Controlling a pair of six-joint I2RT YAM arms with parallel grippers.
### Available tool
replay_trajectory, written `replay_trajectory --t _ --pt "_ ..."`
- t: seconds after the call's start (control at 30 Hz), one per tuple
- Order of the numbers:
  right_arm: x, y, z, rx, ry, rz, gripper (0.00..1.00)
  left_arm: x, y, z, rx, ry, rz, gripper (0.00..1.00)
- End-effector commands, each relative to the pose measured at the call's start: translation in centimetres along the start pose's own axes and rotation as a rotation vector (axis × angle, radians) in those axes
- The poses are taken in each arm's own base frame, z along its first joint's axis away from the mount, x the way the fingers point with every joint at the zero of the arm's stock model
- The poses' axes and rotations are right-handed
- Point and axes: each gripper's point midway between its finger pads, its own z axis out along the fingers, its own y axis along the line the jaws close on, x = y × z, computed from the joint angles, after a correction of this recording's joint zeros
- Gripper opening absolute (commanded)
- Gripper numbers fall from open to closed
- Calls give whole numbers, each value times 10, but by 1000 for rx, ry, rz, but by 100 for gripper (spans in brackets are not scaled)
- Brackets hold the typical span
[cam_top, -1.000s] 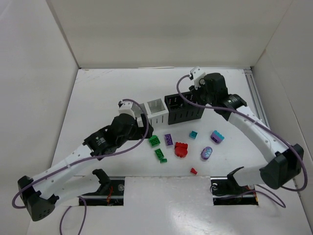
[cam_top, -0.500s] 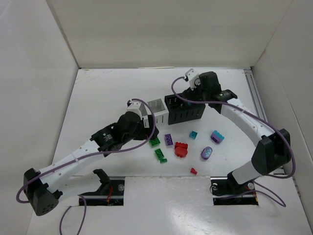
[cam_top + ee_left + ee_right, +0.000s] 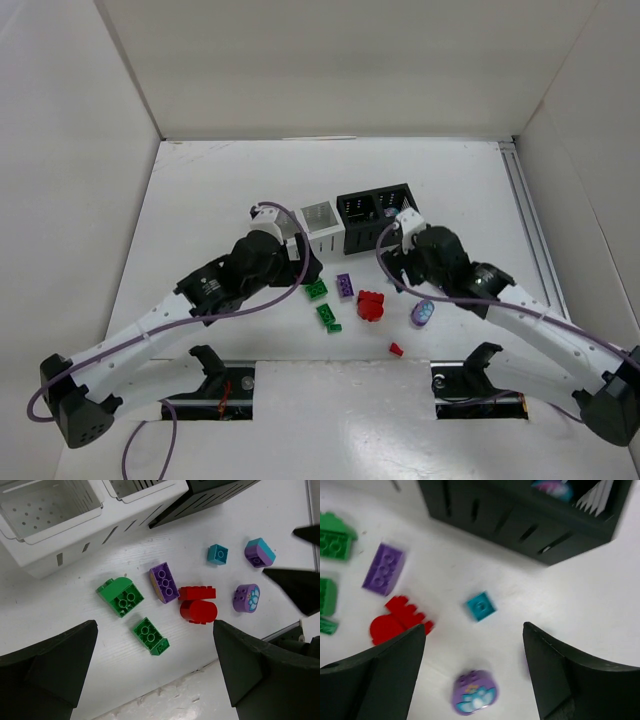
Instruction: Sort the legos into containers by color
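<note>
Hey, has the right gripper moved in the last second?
Yes. The right gripper has pulled back from over the black bin toward the robot's base, and is now just in front of the bin's near wall.

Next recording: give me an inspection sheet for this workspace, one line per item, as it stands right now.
Surface: white tabletop, bricks loose in front of the bins.
Job's things: white slotted bin beside black two-cell slotted bin, which holds a purple-teal piece. Loose: larger green brick, smaller green brick, purple brick, red brick, small teal brick, purple-teal brick, purple flower-printed round piece, small red piece.
Clutter: nothing seen.
Grippers: left gripper open, empty; right gripper open, empty.
Cables: purple cables loop along both arms.
Surroundings: white walls on three sides.
</note>
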Motion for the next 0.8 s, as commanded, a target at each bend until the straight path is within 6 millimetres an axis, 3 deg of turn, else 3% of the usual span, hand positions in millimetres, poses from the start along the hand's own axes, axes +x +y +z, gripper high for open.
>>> replay_trajectory --t 0.0,0.03,0.4,0.53,0.7,0.77 --pt "18 23 8 22 -38 257 83 -2 3 -6 -9 -27 -40 100" --pt "30 39 10 6 -19 319 83 2 6 -4 -16 -19 -48 100" --pt "70 49 55 242 147 556 78 15 13 -10 -2 -3 -57 100" --pt "82 42 59 306 131 613 77 17 13 -12 8 2 -58 100" --pt "81 38 67 338 105 620 77 14 13 -14 9 -12 -60 100" --pt "80 28 71 367 106 641 77 14 13 -14 9 -12 -60 100"
